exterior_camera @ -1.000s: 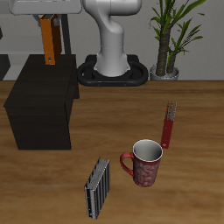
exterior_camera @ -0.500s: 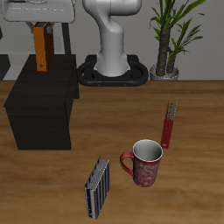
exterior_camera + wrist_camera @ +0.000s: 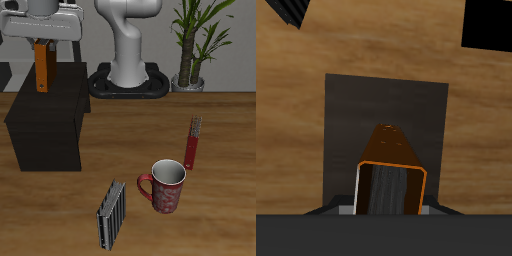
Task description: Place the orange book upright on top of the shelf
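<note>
The orange book hangs upright in my gripper, above the black shelf near its back. The gripper is shut on the book's upper end. Whether the book's lower edge touches the flat top I cannot tell. In the wrist view the orange book points straight down at the shelf top, with wooden table around it.
A grey-black striped book stands near the table's front edge. A red mug sits beside it. A dark-red book stands farther back. The robot base and a potted plant stand at the back.
My gripper has carried the orange book sideways and lower over the shelf, away from the robot base.
</note>
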